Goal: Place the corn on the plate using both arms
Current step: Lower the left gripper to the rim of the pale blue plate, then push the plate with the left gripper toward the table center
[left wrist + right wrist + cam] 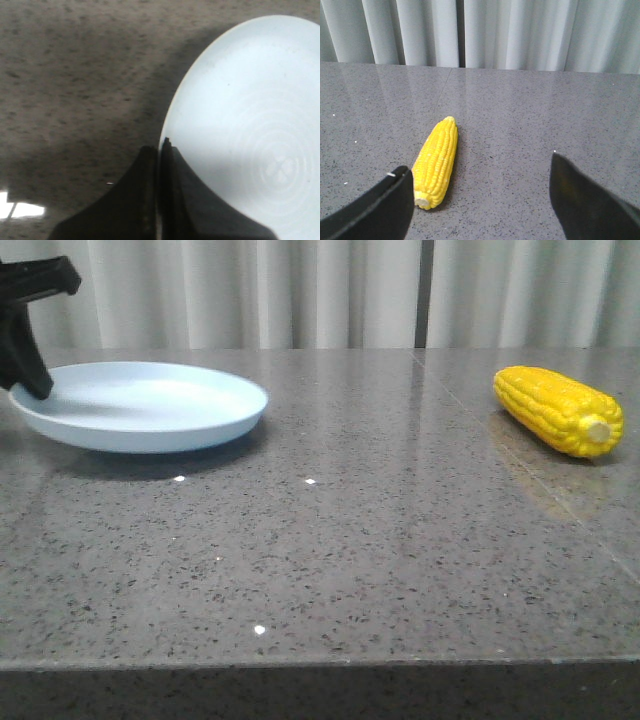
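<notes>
The pale blue-white plate (150,405) is on the left of the grey table, and it fills much of the left wrist view (250,100). My left gripper (30,380) is shut on the plate's left rim, with the rim pinched between the black fingers in the left wrist view (160,145). The yellow corn (555,408) lies on the table at the far right, its pale stub end towards the front. In the right wrist view my right gripper (478,165) is open and empty. The corn (436,160) shows in the gap between the two fingers, beside the left one, but well below the hand.
Pale curtains (320,290) hang behind the table's far edge. The speckled grey tabletop (350,520) stretches between plate and corn, and its front edge (320,665) runs across the bottom of the front view.
</notes>
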`<state>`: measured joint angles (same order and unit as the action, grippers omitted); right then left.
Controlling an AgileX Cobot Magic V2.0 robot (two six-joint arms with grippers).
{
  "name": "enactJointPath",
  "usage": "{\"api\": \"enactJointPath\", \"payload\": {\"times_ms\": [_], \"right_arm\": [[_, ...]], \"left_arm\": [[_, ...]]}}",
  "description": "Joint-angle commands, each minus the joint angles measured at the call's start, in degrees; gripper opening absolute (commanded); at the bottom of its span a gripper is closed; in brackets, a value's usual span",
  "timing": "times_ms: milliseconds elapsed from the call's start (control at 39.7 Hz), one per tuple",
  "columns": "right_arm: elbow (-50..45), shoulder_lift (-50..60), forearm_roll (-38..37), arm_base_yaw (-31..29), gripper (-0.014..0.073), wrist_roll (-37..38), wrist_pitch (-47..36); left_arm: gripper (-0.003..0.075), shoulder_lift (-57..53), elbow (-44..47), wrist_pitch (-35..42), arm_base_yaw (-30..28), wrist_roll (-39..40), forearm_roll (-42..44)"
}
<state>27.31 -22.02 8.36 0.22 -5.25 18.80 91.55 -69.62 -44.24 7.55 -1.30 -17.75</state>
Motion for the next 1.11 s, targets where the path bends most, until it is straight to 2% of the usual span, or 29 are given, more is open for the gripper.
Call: {"api": "enactJointPath", "payload": {"times_ms": [0, 227, 680, 780, 1007, 1083], "right_arm": [[2.0, -0.8, -0.5, -0.2, 0.0581, -0.5, -4.8], [2.0, -0.8, -0.5, -0.2, 0.0581, -0.5, -4.8], [2.0, -0.8, -0.5, -0.2, 0.0581, -0.5, -4.8], [2.0, -0.8, -0.5, -0.2, 0.0581, -0.5, -4.8], [2.0, -0.8, -0.5, -0.2, 0.0581, -0.5, -4.8], [2.0, -0.8, -0.5, -0.2, 0.0581, -0.5, -4.8]], "left_arm": [[-0.0020, -3.0, -1.3, 2.9, 3.3, -0.4, -5.9], [-0.0020, -2.0, -1.3, 5.9, 9.0, -0.3, -10.0], [-0.0005, 0.9, -0.6, 5.5, 9.7, -1.0, -10.5], [0.0087, 0.9, -0.6, 5.5, 10.1, -1.4, -10.5], [0.0414, -0.1, -0.6, 8.3, 10.4, -3.4, -10.1], [0.0450, -2.6, -0.6, 10.5, 10.4, -3.4, -7.9]]}}
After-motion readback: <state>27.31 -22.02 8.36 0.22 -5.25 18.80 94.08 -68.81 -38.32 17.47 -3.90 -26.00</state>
